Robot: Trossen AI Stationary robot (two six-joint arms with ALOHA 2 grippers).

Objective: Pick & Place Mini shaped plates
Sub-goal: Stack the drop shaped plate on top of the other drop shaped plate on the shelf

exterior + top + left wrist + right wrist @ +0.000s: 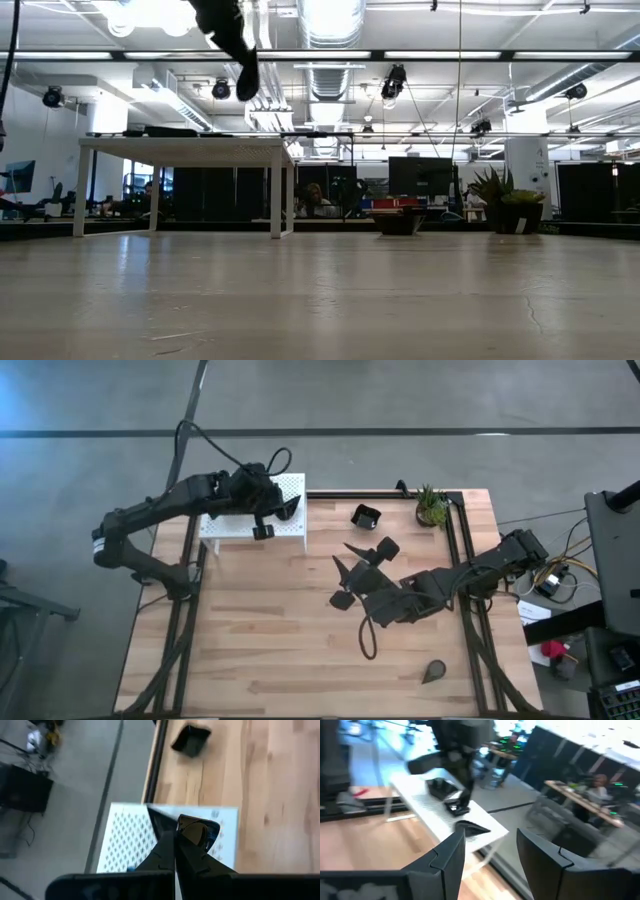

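The right gripper (pixel 345 582) hangs mid-table with its fingers (pixel 447 855) partly open and nothing between them; black plates lie close around it, a teardrop plate (pixel 434 672) back near the table's front edge, and a square plate (pixel 367 516) ahead by the potted plant (pixel 431 506). Farther off, the left gripper (pixel 268 520) hovers over the white perforated platform (pixel 222 527), pinched on a glossy black plate (pixel 194 831), another plate (pixel 290 509) just beside it.

square dish: glossy black, upturned rim (pixel 366 516), table twelve o'clock.
teardrop dish: glossy black, flat (pixel 434 672), five o'clock.
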